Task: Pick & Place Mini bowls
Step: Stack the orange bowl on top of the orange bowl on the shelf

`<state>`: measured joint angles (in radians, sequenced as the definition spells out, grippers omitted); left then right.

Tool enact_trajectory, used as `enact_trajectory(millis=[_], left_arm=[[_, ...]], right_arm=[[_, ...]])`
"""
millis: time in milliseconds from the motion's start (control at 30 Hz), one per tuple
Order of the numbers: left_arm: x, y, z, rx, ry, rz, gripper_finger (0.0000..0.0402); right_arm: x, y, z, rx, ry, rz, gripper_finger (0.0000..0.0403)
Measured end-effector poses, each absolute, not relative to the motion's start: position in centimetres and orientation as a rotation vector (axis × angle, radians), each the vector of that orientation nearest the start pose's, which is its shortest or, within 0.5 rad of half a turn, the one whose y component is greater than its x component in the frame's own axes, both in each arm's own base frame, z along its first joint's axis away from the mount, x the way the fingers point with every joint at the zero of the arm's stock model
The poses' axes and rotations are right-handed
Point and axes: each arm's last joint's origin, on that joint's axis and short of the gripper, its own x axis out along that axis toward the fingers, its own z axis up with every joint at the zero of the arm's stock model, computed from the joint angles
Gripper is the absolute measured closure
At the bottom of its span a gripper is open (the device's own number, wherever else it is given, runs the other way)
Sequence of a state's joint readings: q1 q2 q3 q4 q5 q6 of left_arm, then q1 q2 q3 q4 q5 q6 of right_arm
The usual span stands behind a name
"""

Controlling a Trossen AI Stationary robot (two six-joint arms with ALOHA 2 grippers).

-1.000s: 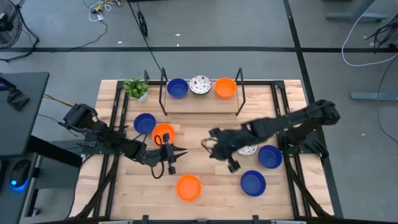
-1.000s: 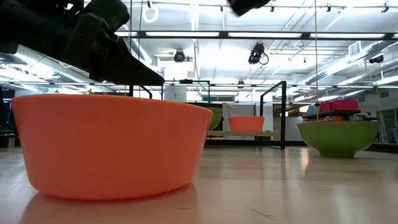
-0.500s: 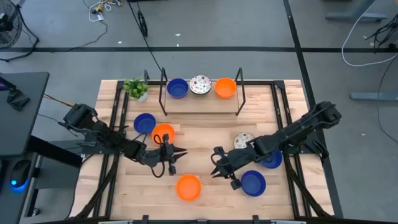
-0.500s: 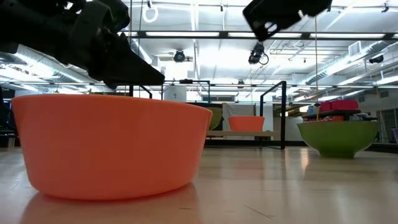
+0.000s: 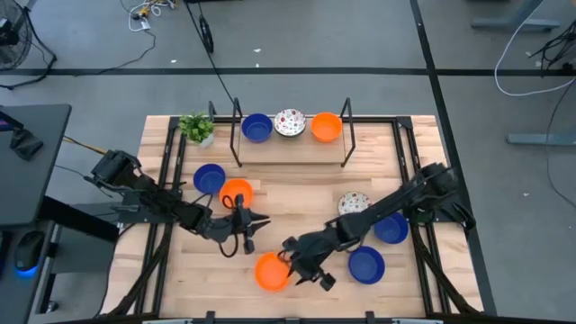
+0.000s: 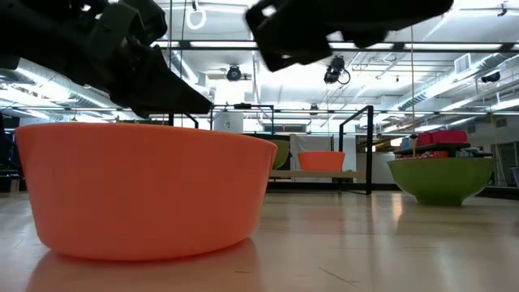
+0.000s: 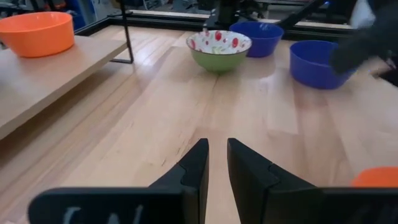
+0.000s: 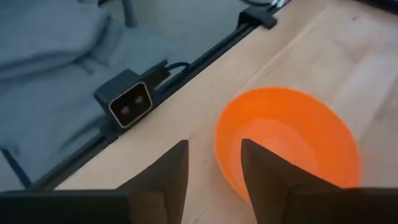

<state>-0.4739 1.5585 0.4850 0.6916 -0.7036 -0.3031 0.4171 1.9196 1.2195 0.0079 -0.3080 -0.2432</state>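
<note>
Orange plastic mini bowl [image 5: 272, 271] sits at the near edge of the wooden table [image 5: 297, 184], and the right tool [image 5: 294, 263] hovers just over its rim, fingers slightly parted and holding nothing. Beyond that bowl, the left tool [image 5: 255, 221] rests beside a second orange bowl [image 5: 236, 192], fingers nearly closed and empty. Farther from it lie two blue bowls [image 5: 367, 264] and a white red-speckled bowl [image 5: 353, 203]. Farthest off, three more bowls stand on the raised wooden shelf [image 5: 292, 142].
</note>
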Motion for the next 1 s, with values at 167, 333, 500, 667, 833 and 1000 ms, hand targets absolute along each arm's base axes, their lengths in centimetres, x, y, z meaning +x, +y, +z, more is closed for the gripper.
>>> enact_trajectory(millis=[167,333,500,667,833,1000], left_arm=[[24.9,-10.5,14.6,-0.086,0.289,0.278,0.0340],[24.9,-10.5,14.6,-0.088,0.296,0.268,0.0340],[24.9,-10.6,14.6,-0.090,0.298,0.261,0.0340],[24.9,-10.6,14.6,-0.090,0.297,0.261,0.0340],[24.9,-10.6,14.6,-0.092,0.296,0.261,0.0340],[24.9,-10.5,14.6,-0.109,0.295,0.263,0.0340]], right_arm=[[39.1,18.3,16.4,-0.384,0.743,0.837,0.0249],[40.0,18.3,15.8,-0.457,0.758,0.869,0.0263],[40.3,17.7,15.7,-0.498,0.750,0.877,0.0287],[40.4,17.3,15.6,-0.550,0.730,0.894,0.0313],[40.4,17.3,15.6,-0.634,0.690,0.932,0.0332],[40.4,17.3,15.6,-0.689,0.667,0.957,0.0343]])
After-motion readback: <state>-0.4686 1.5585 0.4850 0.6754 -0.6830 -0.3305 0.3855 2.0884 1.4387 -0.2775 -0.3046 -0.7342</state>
